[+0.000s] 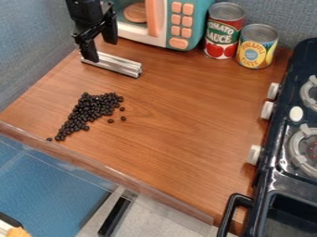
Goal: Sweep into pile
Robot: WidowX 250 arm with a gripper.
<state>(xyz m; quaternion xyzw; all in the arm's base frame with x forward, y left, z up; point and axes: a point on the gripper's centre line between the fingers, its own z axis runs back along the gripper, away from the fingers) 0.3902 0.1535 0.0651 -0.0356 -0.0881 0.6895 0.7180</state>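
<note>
While most of the beans [93, 107] lie bunched together on the counter [186, 120], the sweep looks only partly done. They are thickest at the end nearer the bar [111, 65] and thin out into a slanting tail toward the front edge. Three strays sit just beside the thick end, on the side facing the stove [272, 180], and one more lies off the tip of the tail. What is left, I judge, is to draw in those strays and push the tail back up, so that the long smear becomes one compact heap.

For that the bar seems the likely sweeping tool. It lies on the counter beyond the beans, near them but apart. Above its end nearer the wall [31, 41] is the gripper [102, 52], its fingers spread; one comes down against that end, the other stands off on the microwave side, so the bar does not look gripped. A firm hold would probably have to come first.

Behind the bar, farther from the beans, stands the microwave [196, 23], which leaves little room for swinging the arm back. The red can [223, 32] and yellow can [256, 46] are well apart from the beans, as is the stove, and should not hinder short strokes. The front edge is the greater worry: a push outward there could send loose beans toward it.
</note>
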